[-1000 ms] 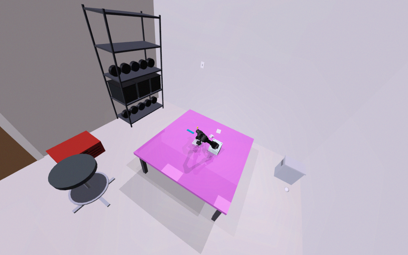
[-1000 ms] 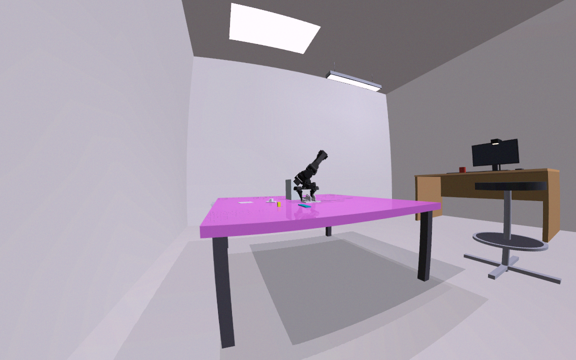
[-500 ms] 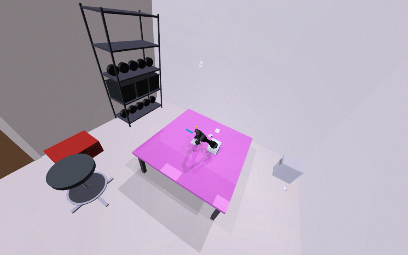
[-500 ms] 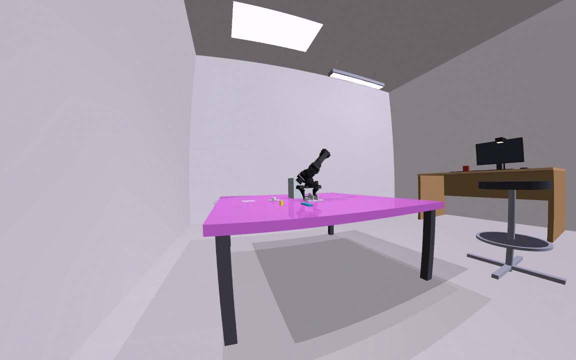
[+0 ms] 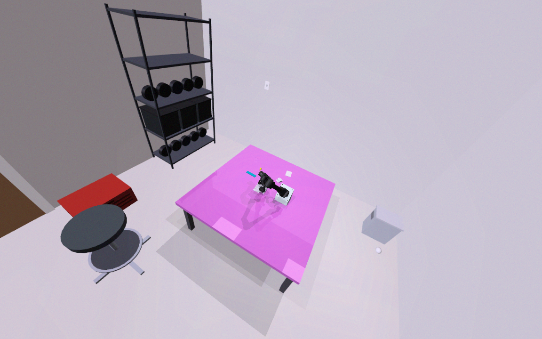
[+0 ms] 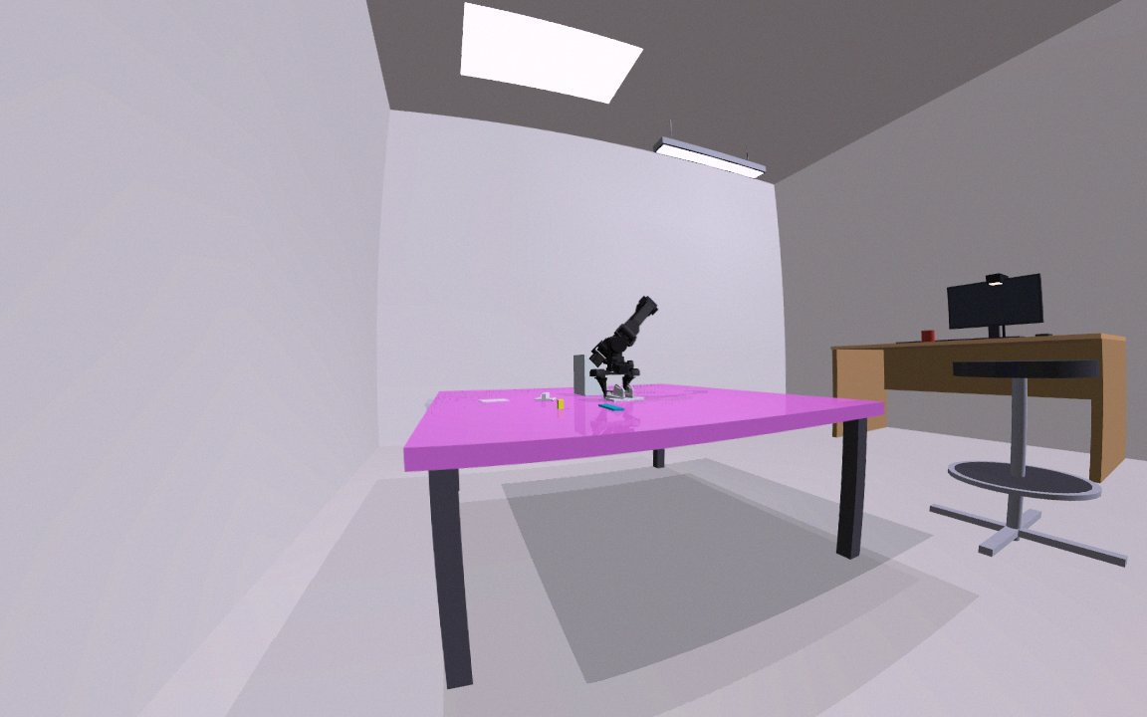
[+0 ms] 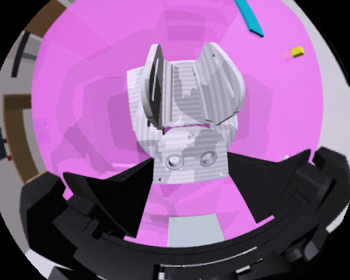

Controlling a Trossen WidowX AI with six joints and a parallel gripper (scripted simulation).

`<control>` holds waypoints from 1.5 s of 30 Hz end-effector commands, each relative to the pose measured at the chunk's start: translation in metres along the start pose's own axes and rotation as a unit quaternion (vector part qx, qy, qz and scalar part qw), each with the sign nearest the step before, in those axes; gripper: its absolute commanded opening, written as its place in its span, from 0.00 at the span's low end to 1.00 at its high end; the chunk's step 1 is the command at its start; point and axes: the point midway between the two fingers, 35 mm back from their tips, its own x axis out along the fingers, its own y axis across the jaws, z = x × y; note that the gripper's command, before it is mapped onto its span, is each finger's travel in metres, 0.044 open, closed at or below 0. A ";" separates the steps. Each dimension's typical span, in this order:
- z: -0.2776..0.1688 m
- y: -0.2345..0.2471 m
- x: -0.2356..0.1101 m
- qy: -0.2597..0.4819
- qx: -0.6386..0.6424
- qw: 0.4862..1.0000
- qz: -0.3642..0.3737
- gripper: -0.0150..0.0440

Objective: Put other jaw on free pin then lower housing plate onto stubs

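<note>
My gripper (image 7: pixel 189 158) (image 6: pixel 615 390) is shut on the housing plate (image 7: pixel 196 173), a pale grey plate with two round holes, one fingertip at each side edge. The plate overlaps the near part of the gear base (image 7: pixel 135 93); its height above the stubs cannot be told. Beyond it, the left jaw (image 7: pixel 153 97) and right jaw (image 7: pixel 225 91) stand up from the base, facing each other with a gap between them. The pins, stubs and gear teeth are hidden under the plate and jaws. In the top and exterior views the parts are too small to judge.
On the pink table (image 5: pixel 283 230) (image 6: pixel 738 412) lie a teal strip (image 5: pixel 251 173) (image 6: pixel 610 407) (image 7: pixel 250 19), a yellow block (image 5: pixel 260 169) (image 6: pixel 560 403) (image 7: pixel 297 51), a small white part (image 5: pixel 279 180) (image 6: pixel 546 396) and a white square (image 5: pixel 288 173) (image 6: pixel 494 400). The arm's white base (image 5: pixel 283 198) stands near the gripper.
</note>
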 end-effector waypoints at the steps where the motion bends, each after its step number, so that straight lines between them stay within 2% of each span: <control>1: -0.001 0.001 0.004 0.004 -0.001 1.000 0.002 0.85; 45: -0.001 0.000 0.000 0.004 -0.001 1.000 0.002 0.85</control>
